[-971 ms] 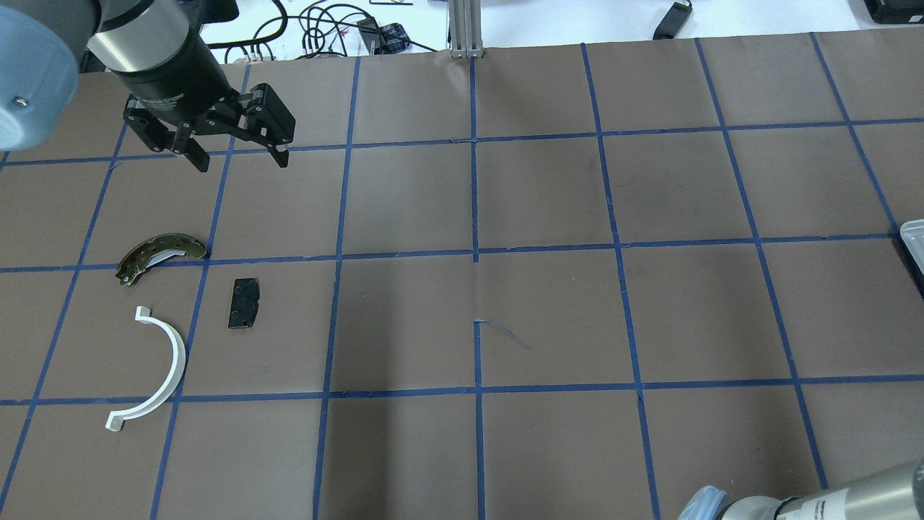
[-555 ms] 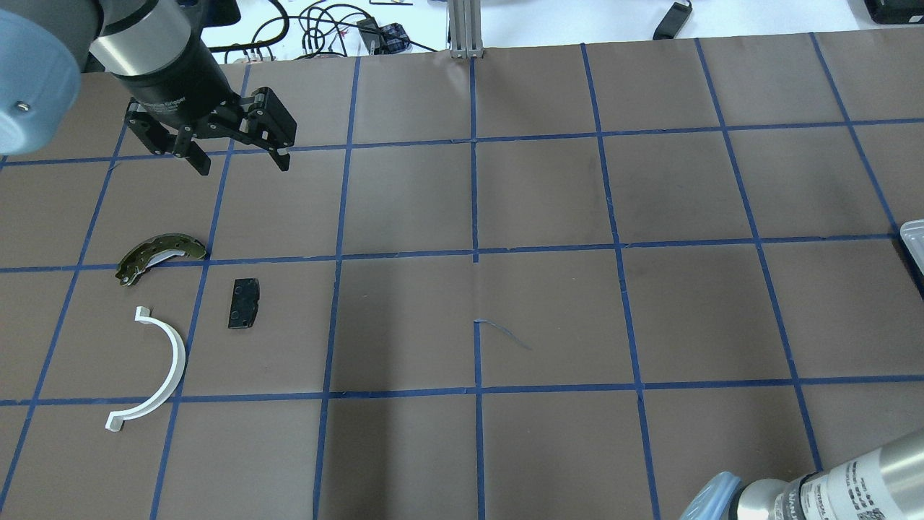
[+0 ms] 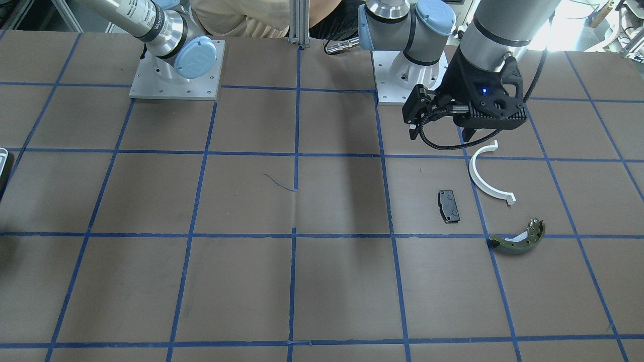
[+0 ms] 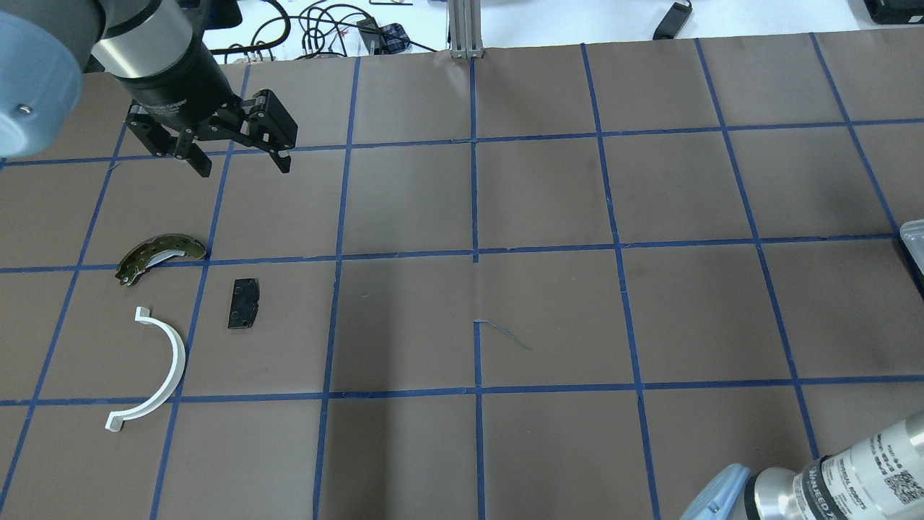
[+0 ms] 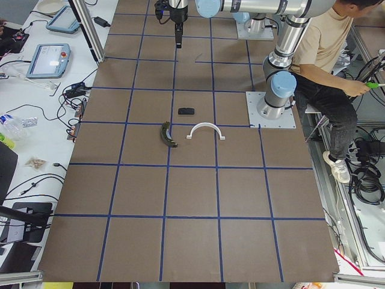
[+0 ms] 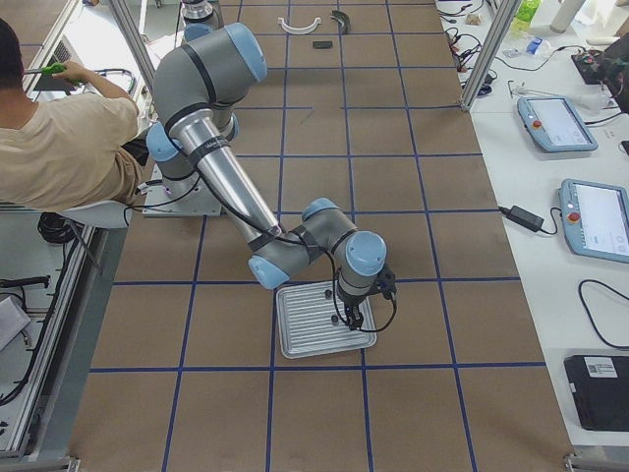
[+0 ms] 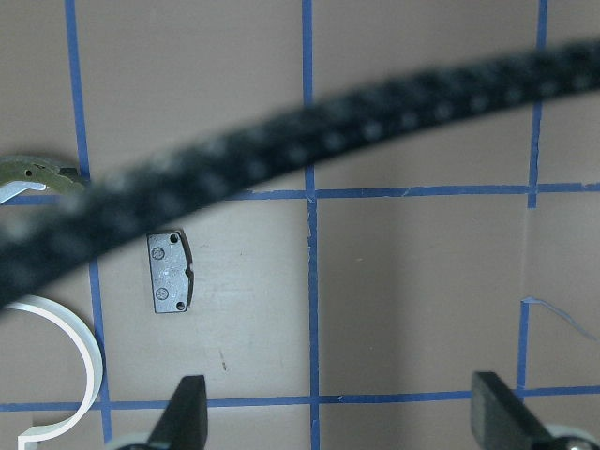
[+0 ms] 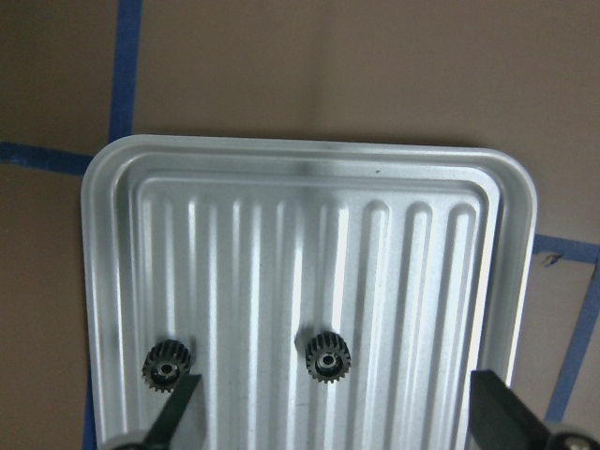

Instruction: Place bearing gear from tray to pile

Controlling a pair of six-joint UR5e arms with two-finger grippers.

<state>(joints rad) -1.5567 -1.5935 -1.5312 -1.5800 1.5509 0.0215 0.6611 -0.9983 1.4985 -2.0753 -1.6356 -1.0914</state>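
Note:
Two small black toothed bearing gears [image 8: 328, 356] [image 8: 165, 364] lie in the ribbed silver tray [image 8: 309, 187]. My right gripper [image 8: 337, 422] is open above the tray, with one gear between its fingers and the other by the left fingertip. The tray also shows in the exterior right view [image 6: 295, 339]. The pile lies on the left: a white half-ring arc [image 4: 162, 368], a black pad [image 4: 244, 303] and an olive brake shoe [image 4: 159, 256]. My left gripper [image 4: 242, 162] is open and empty, held beyond the pile.
The brown table has a blue tape grid. A black cable [image 7: 309, 122] crosses the left wrist view. A metal post [image 4: 465, 29] stands at the far edge. The tray's corner [image 4: 913, 242] shows at the right edge of the overhead view. An operator [image 6: 59, 128] sits behind the robot.
The right arm has moved further into the overhead view at the bottom right. The left gripper has barely shifted and stays open. The pile has not moved.

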